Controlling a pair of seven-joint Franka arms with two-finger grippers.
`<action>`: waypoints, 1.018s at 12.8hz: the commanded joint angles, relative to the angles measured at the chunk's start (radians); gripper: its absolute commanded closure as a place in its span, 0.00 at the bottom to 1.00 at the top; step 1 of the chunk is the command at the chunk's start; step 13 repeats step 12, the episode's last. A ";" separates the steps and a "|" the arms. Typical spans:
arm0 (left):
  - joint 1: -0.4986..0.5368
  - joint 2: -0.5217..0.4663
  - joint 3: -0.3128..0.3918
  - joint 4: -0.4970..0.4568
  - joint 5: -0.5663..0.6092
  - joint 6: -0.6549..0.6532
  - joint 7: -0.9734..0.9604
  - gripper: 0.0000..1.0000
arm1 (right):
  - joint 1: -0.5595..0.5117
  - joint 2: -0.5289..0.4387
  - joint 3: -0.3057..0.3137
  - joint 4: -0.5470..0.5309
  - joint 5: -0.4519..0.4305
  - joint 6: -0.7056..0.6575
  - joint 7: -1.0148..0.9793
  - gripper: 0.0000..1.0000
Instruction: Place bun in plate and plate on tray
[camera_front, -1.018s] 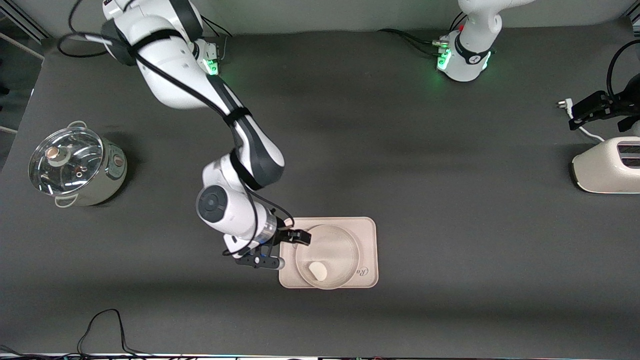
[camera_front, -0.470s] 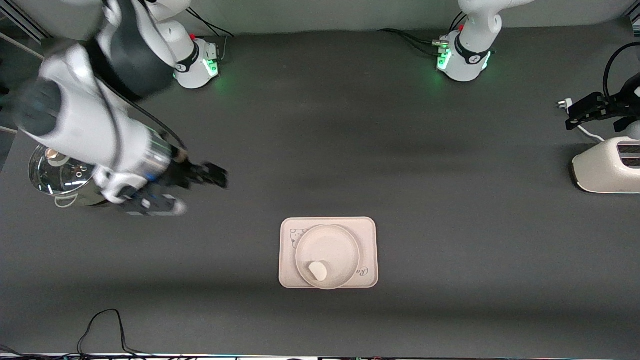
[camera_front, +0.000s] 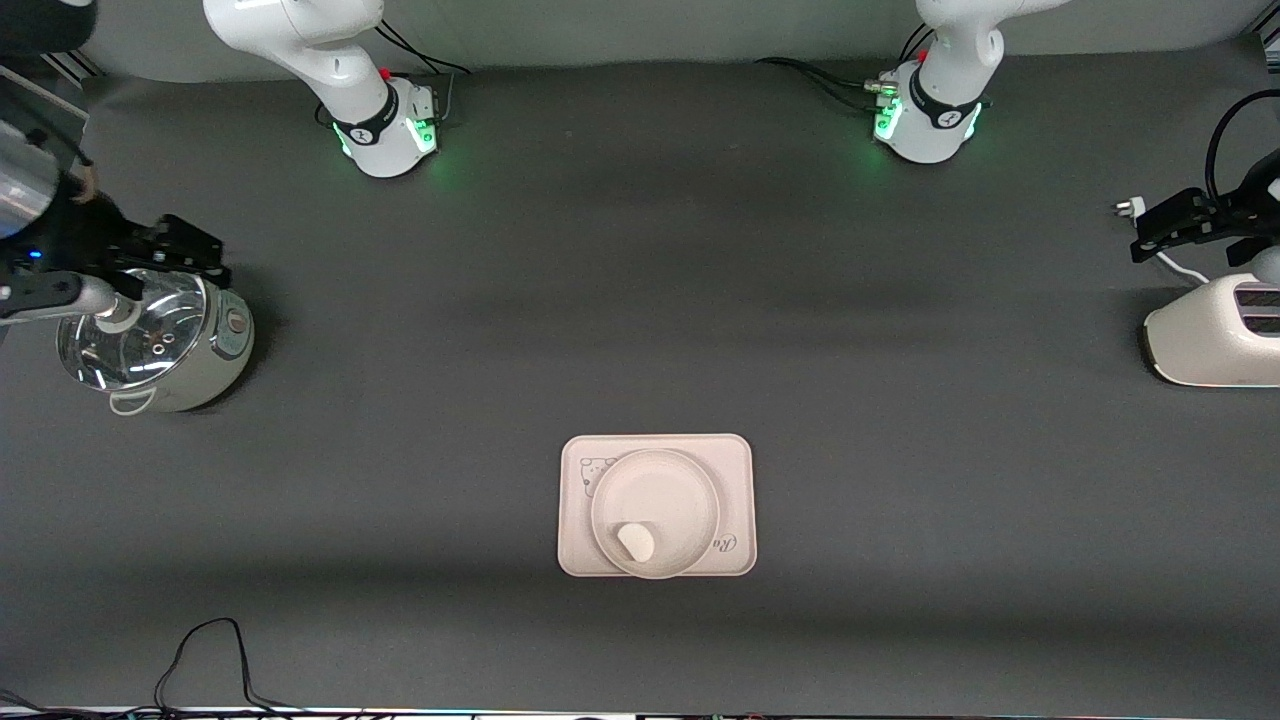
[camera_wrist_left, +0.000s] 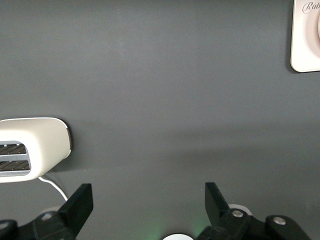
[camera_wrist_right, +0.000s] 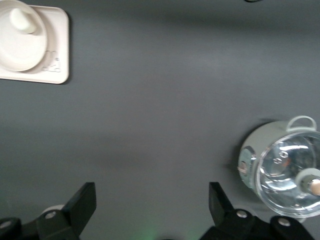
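Note:
The tray (camera_front: 735, 470) lies on the dark table, nearer to the front camera than the middle. The plate (camera_front: 662, 490) rests on the tray, and the bun (camera_front: 635, 541) lies in the plate by its nearer rim. My right gripper (camera_front: 205, 255) is open and empty, raised over the pot at the right arm's end. My left gripper (camera_front: 1145, 232) is open and empty, raised over the toaster at the left arm's end, waiting. The right wrist view shows its gripper (camera_wrist_right: 152, 200), the tray (camera_wrist_right: 57, 55), the plate (camera_wrist_right: 20, 50) and the bun (camera_wrist_right: 22, 20). The left wrist view shows its gripper (camera_wrist_left: 148, 200) and a tray corner (camera_wrist_left: 306, 40).
A cream pot with a glass lid (camera_front: 150, 335) stands at the right arm's end and shows in the right wrist view (camera_wrist_right: 280, 167). A cream toaster (camera_front: 1215, 335) with its cord stands at the left arm's end and shows in the left wrist view (camera_wrist_left: 32, 150). A black cable (camera_front: 210, 650) lies at the front edge.
My right gripper has left the plate's rim and swung up and away to its end of the table, over the pot. The plate, bun and tray stayed put. The left arm has not moved.

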 joint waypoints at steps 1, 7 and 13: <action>-0.006 -0.001 -0.002 0.009 0.013 -0.005 0.011 0.00 | 0.003 -0.014 -0.047 -0.025 -0.024 0.000 -0.019 0.00; 0.003 0.001 0.001 0.007 0.011 -0.002 0.011 0.00 | 0.002 -0.014 -0.090 -0.053 -0.024 0.034 -0.021 0.00; 0.003 0.001 0.001 0.007 0.011 0.001 0.012 0.00 | 0.002 -0.011 -0.092 -0.051 -0.027 0.032 -0.021 0.00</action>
